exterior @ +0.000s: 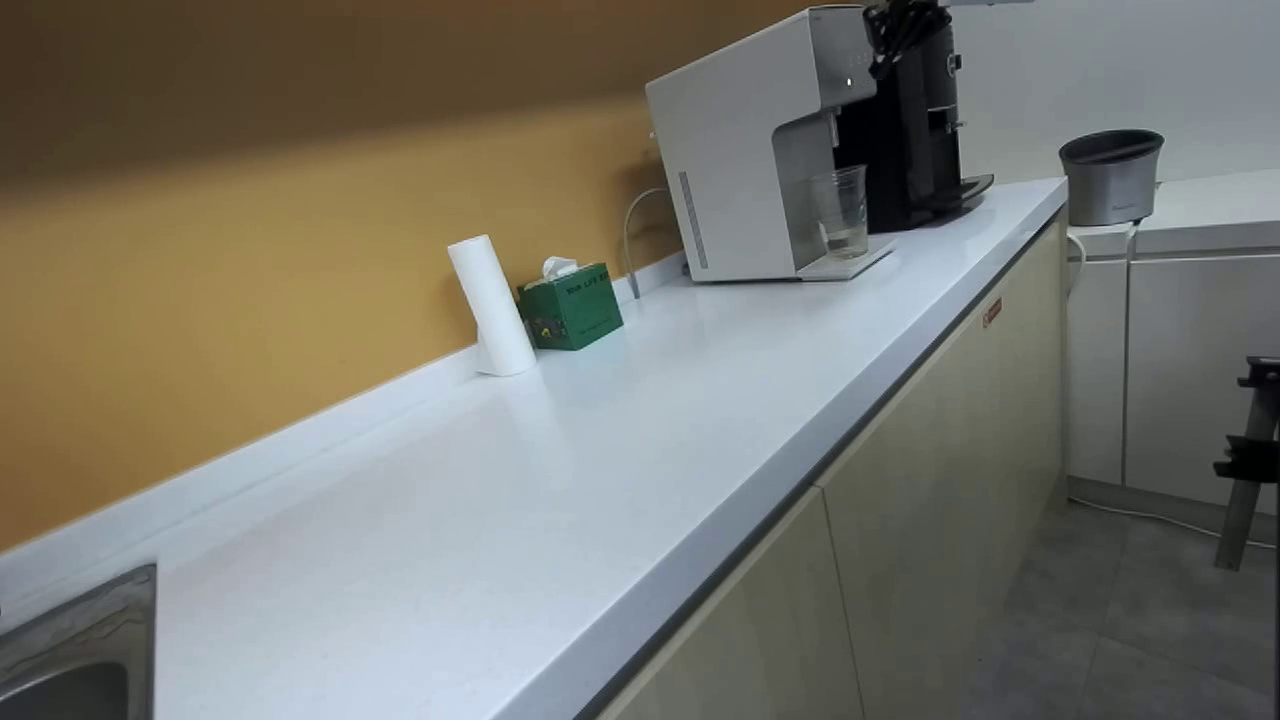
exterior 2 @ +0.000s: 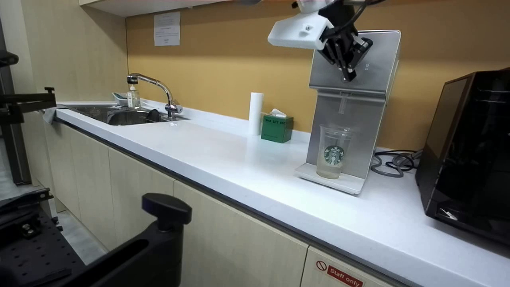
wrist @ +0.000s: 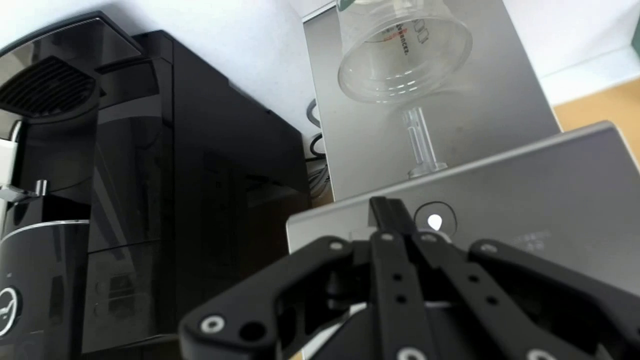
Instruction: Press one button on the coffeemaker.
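A silver-white dispensing machine shows in both exterior views [exterior: 730, 170] [exterior 2: 384, 59] and in the wrist view [wrist: 575, 190]. A round button [wrist: 434, 221] with a lit white drop is on its front panel in the wrist view. My gripper [wrist: 388, 202] is shut with its fingertips together and nothing between them. Its tips appear just beside the round button, over the panel; I cannot tell whether they touch. The gripper shows in both exterior views [exterior: 880, 70] [exterior 2: 347, 77], in front of the panel. A clear plastic cup [exterior 2: 334, 155] with some liquid stands under the spout [exterior 2: 342, 104].
A black coffee machine [wrist: 225, 150] stands beside the silver one, also in both exterior views [exterior: 885, 150] [exterior 2: 478, 151]. Cables [exterior 2: 394, 163] lie between them. A green tissue box [exterior 2: 276, 128] and a paper roll [exterior 2: 255, 113] stand along the wall. A sink [exterior 2: 87, 108] is farther along the counter.
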Tool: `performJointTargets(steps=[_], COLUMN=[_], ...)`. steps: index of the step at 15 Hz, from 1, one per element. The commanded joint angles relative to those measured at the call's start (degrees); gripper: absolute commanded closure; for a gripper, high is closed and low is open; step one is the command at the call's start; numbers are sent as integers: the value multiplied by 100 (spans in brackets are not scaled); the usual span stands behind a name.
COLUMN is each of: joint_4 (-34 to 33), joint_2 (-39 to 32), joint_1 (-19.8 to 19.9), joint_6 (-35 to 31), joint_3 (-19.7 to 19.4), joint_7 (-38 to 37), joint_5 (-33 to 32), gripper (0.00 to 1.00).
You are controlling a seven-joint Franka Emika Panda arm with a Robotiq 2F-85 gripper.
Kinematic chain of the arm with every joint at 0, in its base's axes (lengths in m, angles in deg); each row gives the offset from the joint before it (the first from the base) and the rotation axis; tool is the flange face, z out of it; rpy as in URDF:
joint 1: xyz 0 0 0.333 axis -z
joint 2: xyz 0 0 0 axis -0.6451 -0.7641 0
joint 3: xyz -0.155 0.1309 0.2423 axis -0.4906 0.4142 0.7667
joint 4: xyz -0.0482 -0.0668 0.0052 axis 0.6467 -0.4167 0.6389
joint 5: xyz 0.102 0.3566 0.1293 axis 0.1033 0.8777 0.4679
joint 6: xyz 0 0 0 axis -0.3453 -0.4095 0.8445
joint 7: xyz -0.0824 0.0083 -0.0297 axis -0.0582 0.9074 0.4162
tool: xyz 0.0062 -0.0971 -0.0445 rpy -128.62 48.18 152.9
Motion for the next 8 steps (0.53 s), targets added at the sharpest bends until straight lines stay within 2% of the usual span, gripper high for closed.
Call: performJointTargets(steps=[1,2,4,5,6,8], joint_4=[564,672,806,846,865,875], joint_2=[575,698,899,1022,1134,1371], joint_1=[107,456,666,758,831,908], joint_6=[22,160,458,637,784,1156], joint_3=[-63,196,210,225,243,277], joint_7=[-931,-1269,-1936,-2252,-2494,-2846], joint_5=[-1182,-1667,-2628,-3074,-3411,-3841], gripper=[100,100,100,74,73,60])
